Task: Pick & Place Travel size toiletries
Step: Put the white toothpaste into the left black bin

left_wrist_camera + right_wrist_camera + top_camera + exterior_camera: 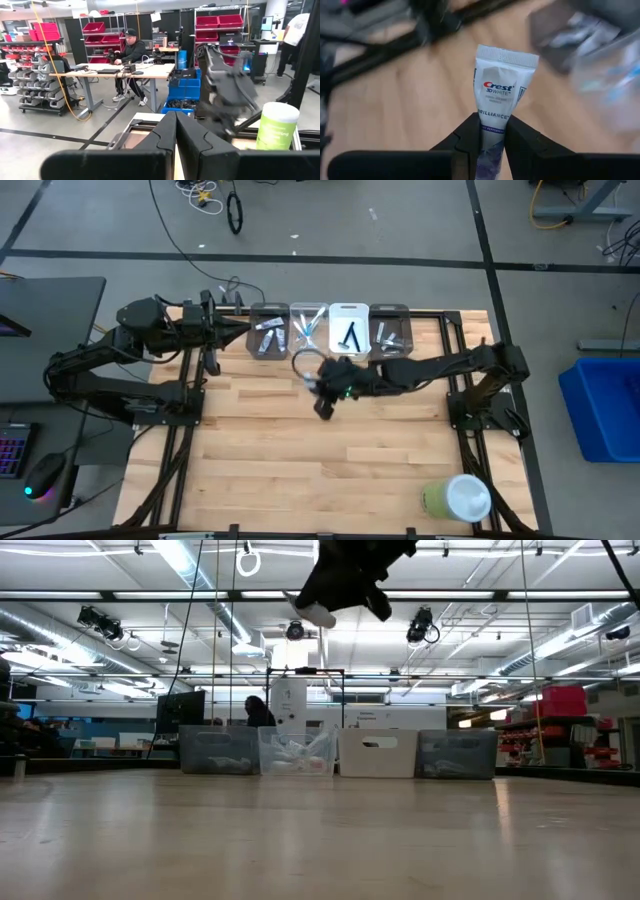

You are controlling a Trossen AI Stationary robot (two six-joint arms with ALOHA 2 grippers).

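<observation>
A: Right tool (pixel 492 131), what's it doing?
B: Pinching a small white toothpaste tube (pixel 497 105) between both fingers, crimped end sticking out past the fingertips. It's up in the air over the counter (pixel 300 450), not touching wood.

A: Where is it compared with the bins?
B: Just short of the row of four bins. The clear bin (pixel 308 328) with toothbrushes and the white bin (pixel 349 312) with black razors are right ahead of the tool. The grey bin (pixel 268 332) is off to one side, another grey bin (pixel 390 330) to the other, both with small items inside.

A: Low camera?
B: Tool hangs high above the bins, white tube end poking out (pixel 318 612).

A: Left tool (pixel 176 131)?
B: Fingers pressed together, nothing between them. Parked at the counter's edge beside the grey end bin, well apart from the right tool.

A: Anything else?
B: Green-and-white round container (pixel 457 498) near the counter's corner, far from both tools. A person sits at a desk (pixel 127 50) in the room.
</observation>
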